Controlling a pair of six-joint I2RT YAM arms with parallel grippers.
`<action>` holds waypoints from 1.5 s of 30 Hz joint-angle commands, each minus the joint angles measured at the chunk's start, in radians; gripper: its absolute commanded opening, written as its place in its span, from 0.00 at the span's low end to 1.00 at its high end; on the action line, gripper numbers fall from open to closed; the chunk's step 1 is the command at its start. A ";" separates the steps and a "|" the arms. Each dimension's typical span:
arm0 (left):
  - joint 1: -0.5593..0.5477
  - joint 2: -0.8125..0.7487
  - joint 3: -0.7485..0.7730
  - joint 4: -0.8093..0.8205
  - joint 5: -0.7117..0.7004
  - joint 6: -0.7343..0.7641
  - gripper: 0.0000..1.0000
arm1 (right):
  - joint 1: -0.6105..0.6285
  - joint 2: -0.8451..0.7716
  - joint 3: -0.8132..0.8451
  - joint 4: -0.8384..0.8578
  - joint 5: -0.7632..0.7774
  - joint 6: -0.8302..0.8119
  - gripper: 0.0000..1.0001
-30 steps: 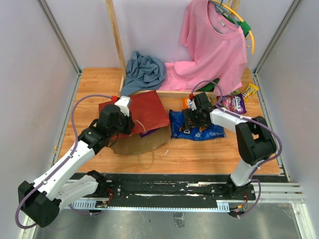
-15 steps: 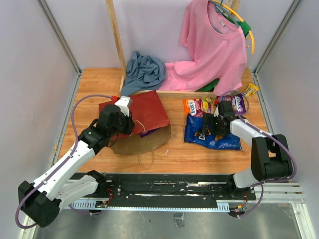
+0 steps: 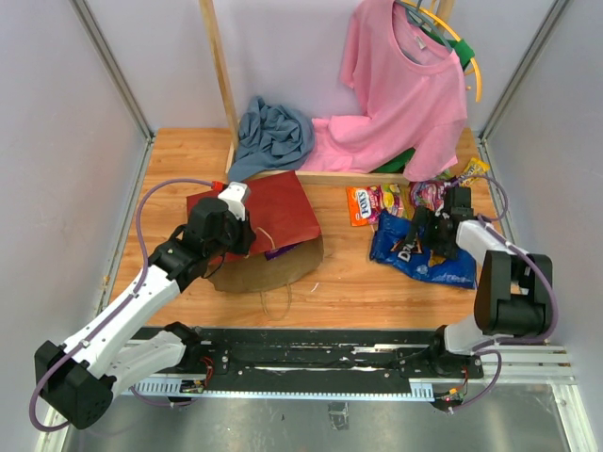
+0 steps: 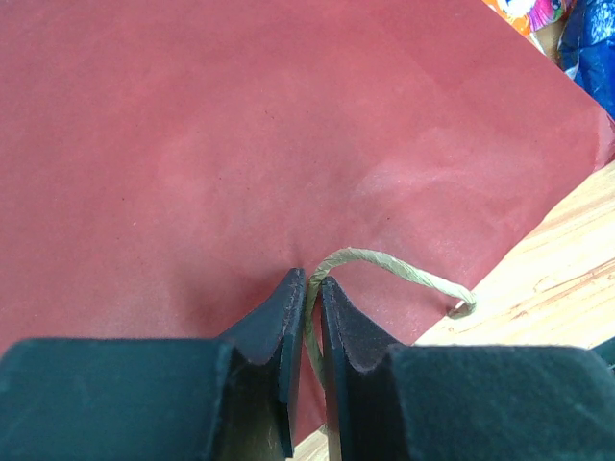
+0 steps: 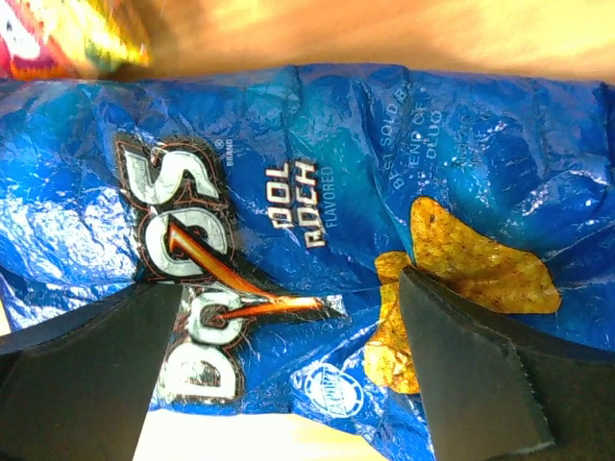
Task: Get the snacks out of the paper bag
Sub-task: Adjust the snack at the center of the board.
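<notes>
The paper bag [image 3: 283, 212] lies on its side, dark red face up, its brown mouth toward the near edge. My left gripper [image 3: 236, 233] is shut on its twine handle [image 4: 404, 270], pressed against the red side [image 4: 288, 125]. A purple packet [image 3: 281, 251] peeks from the mouth. The blue Doritos bag [image 3: 415, 256] lies flat on the table at the right. My right gripper [image 3: 436, 235] presses on it, jaws wide open; the bag [image 5: 317, 192] fills the right wrist view. An orange packet [image 3: 363, 204], a purple packet [image 3: 429, 193] and a green-yellow packet [image 3: 472, 169] lie behind it.
A pink shirt [image 3: 405, 85] hangs at the back right on a wooden frame [image 3: 221, 75]. A blue-grey cloth [image 3: 273, 132] is heaped at the back centre. Grey walls close in both sides. Bare wood lies between the paper bag and the Doritos bag.
My right gripper has slid the Doritos bag to the right, away from the paper bag, and its jaws now stand open over it. The left arm has not moved.
</notes>
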 commanded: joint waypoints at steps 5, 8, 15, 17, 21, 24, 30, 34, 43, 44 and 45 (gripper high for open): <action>0.008 0.026 0.007 0.011 0.024 0.010 0.17 | -0.015 0.234 0.267 -0.105 -0.048 -0.194 0.91; 0.008 0.039 0.012 0.011 0.030 0.011 0.17 | 0.004 0.277 0.330 -0.136 -0.021 -0.262 0.91; 0.009 0.074 0.022 0.013 0.049 0.014 0.17 | 0.036 0.271 0.397 -0.152 0.051 -0.463 0.90; 0.009 0.085 0.027 0.012 0.053 0.016 0.17 | 0.049 0.243 0.394 -0.140 0.093 -0.517 0.91; 0.011 0.090 0.031 0.011 0.056 0.018 0.17 | 0.053 0.185 0.377 -0.105 0.099 -0.548 0.91; 0.011 0.083 0.024 0.012 0.041 0.016 0.17 | 0.066 0.097 0.356 -0.080 0.070 -0.515 0.91; 0.012 0.078 0.022 0.011 0.027 0.014 0.17 | 0.125 -0.113 0.328 -0.008 0.065 -0.399 0.83; 0.015 0.077 0.023 0.009 0.026 0.015 0.17 | 0.152 -0.101 0.322 0.024 0.037 -0.328 0.25; 0.015 0.070 0.019 0.009 0.025 0.014 0.17 | 0.192 0.071 0.221 0.079 0.039 -0.212 0.01; 0.015 0.069 0.019 0.010 0.025 0.014 0.17 | 0.194 0.088 0.194 0.104 0.030 -0.196 0.01; 0.015 0.068 0.019 0.010 0.025 0.014 0.17 | 0.195 0.107 0.174 0.123 0.015 -0.181 0.01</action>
